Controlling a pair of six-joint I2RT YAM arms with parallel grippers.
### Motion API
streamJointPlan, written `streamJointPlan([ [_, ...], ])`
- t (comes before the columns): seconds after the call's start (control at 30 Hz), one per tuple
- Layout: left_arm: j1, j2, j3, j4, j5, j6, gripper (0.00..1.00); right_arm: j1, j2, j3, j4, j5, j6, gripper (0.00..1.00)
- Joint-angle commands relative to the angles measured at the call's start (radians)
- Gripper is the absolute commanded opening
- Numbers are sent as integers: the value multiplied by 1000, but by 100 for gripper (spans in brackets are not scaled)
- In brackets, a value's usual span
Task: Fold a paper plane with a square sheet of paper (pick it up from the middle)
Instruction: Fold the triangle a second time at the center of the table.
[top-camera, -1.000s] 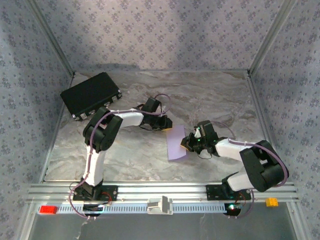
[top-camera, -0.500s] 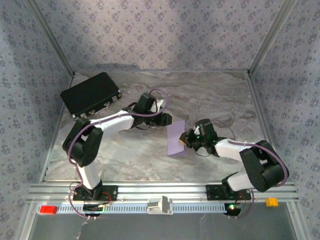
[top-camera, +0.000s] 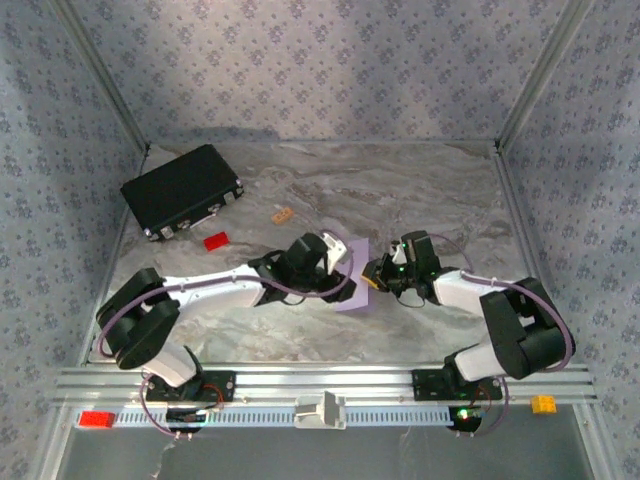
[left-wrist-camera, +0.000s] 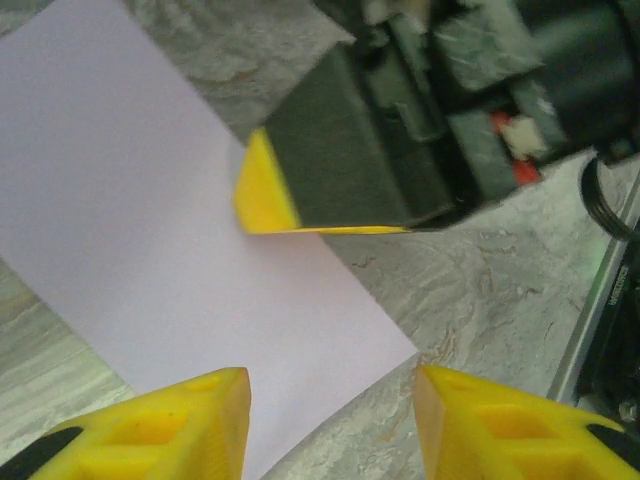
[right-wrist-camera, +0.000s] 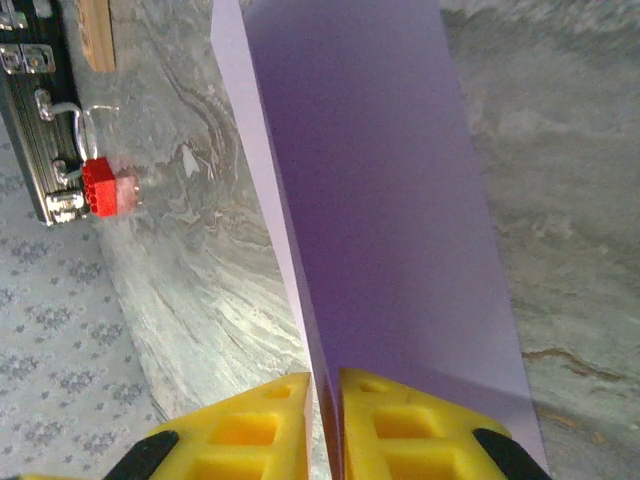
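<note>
The square sheet of paper (top-camera: 354, 294) is pale lilac and lies doubled over at the middle of the table. In the right wrist view the sheet (right-wrist-camera: 380, 180) shows two layers meeting at a fold. My right gripper (right-wrist-camera: 326, 425) is shut on its near edge, one layer between the yellow fingers. From above, the right gripper (top-camera: 373, 276) sits at the sheet's right side. My left gripper (top-camera: 343, 263) hovers over the sheet's left part. In the left wrist view the left gripper (left-wrist-camera: 331, 425) is open above a corner of the sheet (left-wrist-camera: 150, 220), with nothing between its fingers.
A black case (top-camera: 182, 190) lies at the back left. A small red block (top-camera: 215, 240) and a small tan block (top-camera: 282, 214) rest on the marble table (top-camera: 430, 190) between the case and the arms. The right gripper's yellow fingertip (left-wrist-camera: 262, 195) is close ahead of the left one.
My left arm has swung from the sheet's far side to its near left, rising off the table, and its gripper has opened. The red and tan blocks are uncovered. The right gripper lifted the sheet's edge slightly.
</note>
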Motion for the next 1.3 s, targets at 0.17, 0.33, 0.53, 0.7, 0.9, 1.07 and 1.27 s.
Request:
streamJointPlan([
  [0.17,-181,63,90,-94,-277,184,62,-6,11,37,-52,-34,-25,14],
  [0.33,-246,131,139,-125,-390,223,66,-6,5,36,-50,-33,-19,14],
  [0.53,-297,209,190,-157,-521,256,70,-7,5,36,-52,-31,-12,15],
  [0.7,-306,257,228,-186,-583,259,70,-4,0,32,-52,-28,-8,14],
  [0.9,-307,284,248,-215,-634,254,60,-5,-8,29,-56,-22,-5,15],
  [1.07,-307,272,238,-208,-616,251,44,-7,-12,26,-58,-17,-5,15],
  [1.27,-307,249,219,-186,-595,244,23,-9,-15,23,-63,-11,-4,15],
])
